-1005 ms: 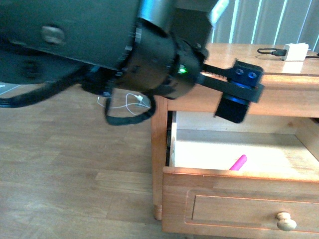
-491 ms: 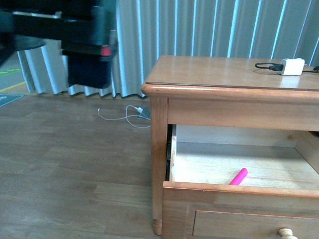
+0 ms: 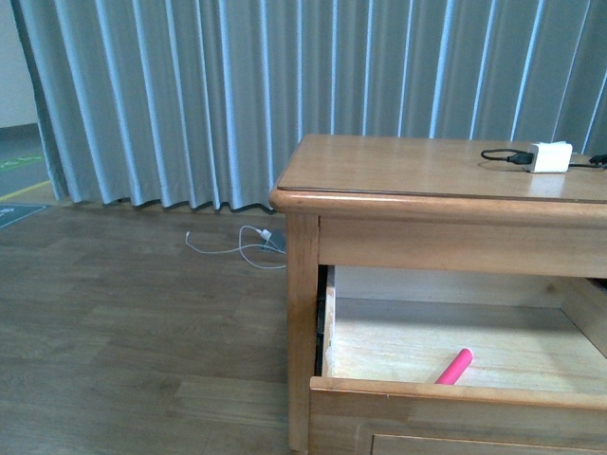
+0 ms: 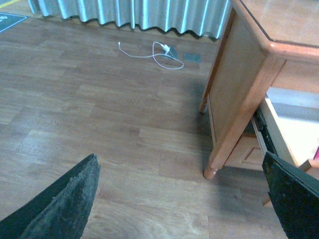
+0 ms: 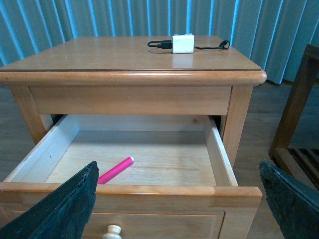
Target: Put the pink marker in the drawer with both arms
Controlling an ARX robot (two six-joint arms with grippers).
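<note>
Left end effector, right end effector gape empty; charger above drawer with marker.

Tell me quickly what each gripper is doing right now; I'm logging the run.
Left gripper: open, holding nothing.
Right gripper: open, holding nothing; the pink marker lies in the drawer.

The pink marker is bright pink. The drawer is honey-brown outside and pale cream inside, with a pale knob. The curtain has grey-blue up-and-down stripes. The floor is grey-brown planks. The plug block is white, its cable black.
</note>
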